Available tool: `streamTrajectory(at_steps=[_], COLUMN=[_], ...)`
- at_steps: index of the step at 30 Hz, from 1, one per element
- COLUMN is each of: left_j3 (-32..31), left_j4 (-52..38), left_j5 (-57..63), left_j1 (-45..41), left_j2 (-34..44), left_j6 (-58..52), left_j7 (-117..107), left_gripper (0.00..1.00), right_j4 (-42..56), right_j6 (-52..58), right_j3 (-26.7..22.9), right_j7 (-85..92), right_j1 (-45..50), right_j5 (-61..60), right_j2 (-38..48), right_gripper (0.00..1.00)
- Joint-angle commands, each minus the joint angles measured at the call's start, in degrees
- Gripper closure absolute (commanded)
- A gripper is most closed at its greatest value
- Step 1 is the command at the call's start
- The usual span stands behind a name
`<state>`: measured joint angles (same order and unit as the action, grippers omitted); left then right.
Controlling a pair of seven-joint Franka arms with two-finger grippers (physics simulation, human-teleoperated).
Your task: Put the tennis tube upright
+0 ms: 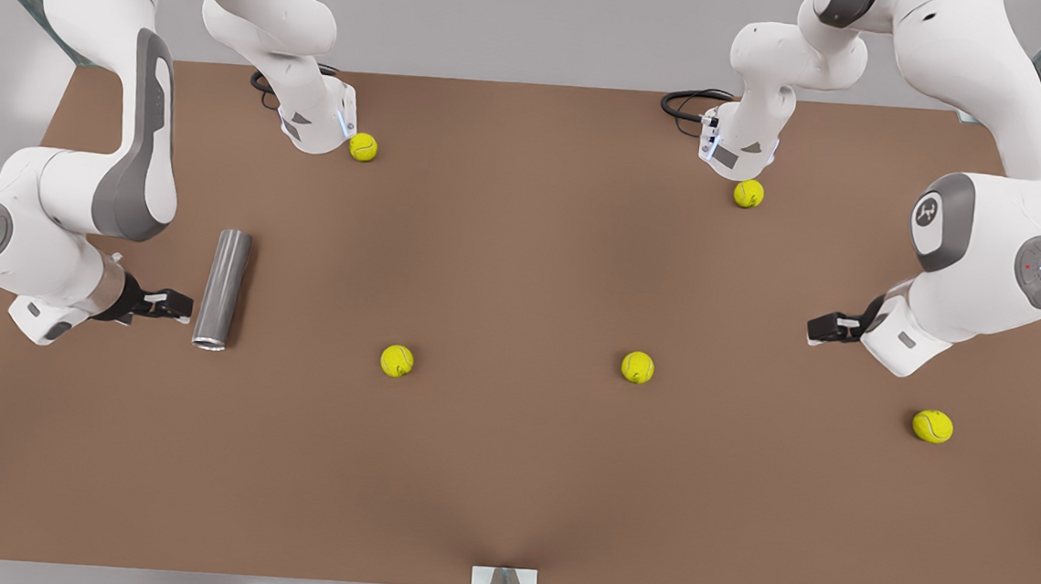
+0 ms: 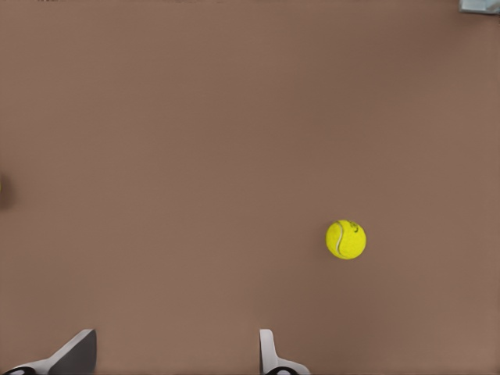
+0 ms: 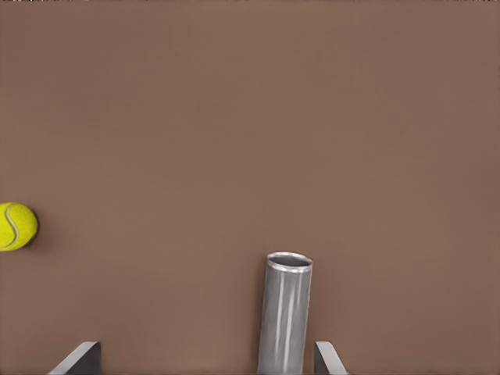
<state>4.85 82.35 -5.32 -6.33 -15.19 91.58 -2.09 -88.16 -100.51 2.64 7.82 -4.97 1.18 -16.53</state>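
Overhead, a brown table [image 1: 508, 474] carries two white robot arms reaching in from the far corners. On the front view's left, the tennis tube [image 1: 222, 288], a grey metal cylinder, lies flat on its side, its open lighter-rimmed end toward the near edge. The right gripper [image 1: 173, 304] hovers well above the table and the tube, on the side toward the table's edge on the front view's left. In the right wrist view its two fingers [image 3: 78, 358] are spread wide, with the tube [image 3: 285, 312] lying between them, nearer one finger, and not pinched.

On the front view's right, the left gripper [image 1: 825, 328] waits above bare table, its fingers [image 2: 269, 351] spread apart and holding nothing.

Five tennis balls are scattered well apart: two near the arm bases at the far side [image 1: 363, 146] [image 1: 748, 193], two mid-table [image 1: 397, 360] [image 1: 637, 367], and one [image 1: 933, 425] near the edge on the front view's right. Beyond the tube's open end the surface stays bare to the near edge, and the wide middle of the table holds two of the balls.
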Motion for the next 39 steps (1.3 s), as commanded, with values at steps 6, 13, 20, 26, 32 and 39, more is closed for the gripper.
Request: streamTrajectory(at_steps=[6, 13, 20, 26, 32, 39], left_j3=[-0.1, -0.2, -0.2, -0.3, -0.3, -0.3], left_j4=[1.1, 1.3, 1.2, 1.6, 1.6, 1.6], left_j5=[-0.3, -4.0, -24.7, -24.4, -24.2, -24.1], left_j1=[-0.4, 2.6, 1.8, 1.4, 1.4, 1.4], left_j2=[0.5, -1.9, -5.6, -6.1, -6.1, -6.2], left_j6=[-1.1, 2.0, 5.7, 6.0, 6.1, 6.2], left_j7=[-1.0, -0.9, -0.7, -0.7, -0.7, -0.7], left_gripper=[0.0, 0.0, 0.0, 0.0, 0.0, 0.0], right_j4=[0.1, -19.9, -39.1, -44.9, -47.5, -48.3], right_j6=[-0.7, -11.2, -31.1, -36.9, -39.9, -44.6], right_j3=[0.0, 0.7, 1.1, 2.3, 6.9, 9.9], right_j7=[-0.5, 2.2, 3.5, 3.4, 5.7, 5.7], right_j1=[0.1, -5.5, -8.8, -11.7, -19.5, -23.2], right_j5=[-0.6, -0.7, -1.6, -2.4, -2.3, -2.0], right_j2=[-0.6, 3.4, 7.2, 6.1, 4.8, 2.5], right_gripper=[0.0, 0.0, 0.0, 0.0, 0.0, 0.0])
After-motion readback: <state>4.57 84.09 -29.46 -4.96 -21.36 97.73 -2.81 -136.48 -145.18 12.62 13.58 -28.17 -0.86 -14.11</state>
